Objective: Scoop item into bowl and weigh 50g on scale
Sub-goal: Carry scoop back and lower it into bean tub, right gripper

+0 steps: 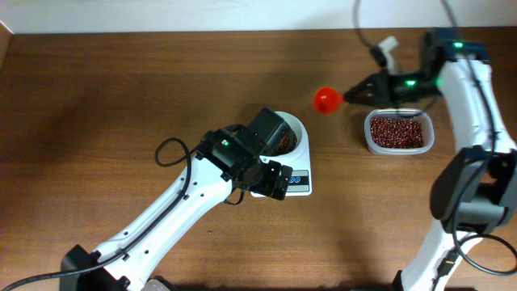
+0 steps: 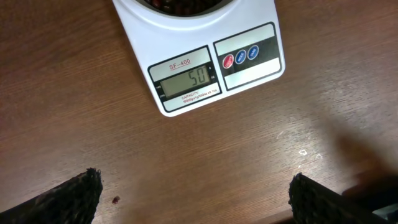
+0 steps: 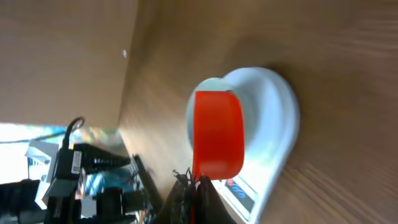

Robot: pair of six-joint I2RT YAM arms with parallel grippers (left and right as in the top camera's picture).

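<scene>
Held left gripper wide open, empty, frame bottom, to expose 50 readout on scale; clamped right gripper on scoop, upper right, clear of bowl.

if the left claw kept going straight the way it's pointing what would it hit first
Probably the bare table just in front of the scale. The open left claw points down at wood with nothing between, though depth is hard to judge.
</scene>
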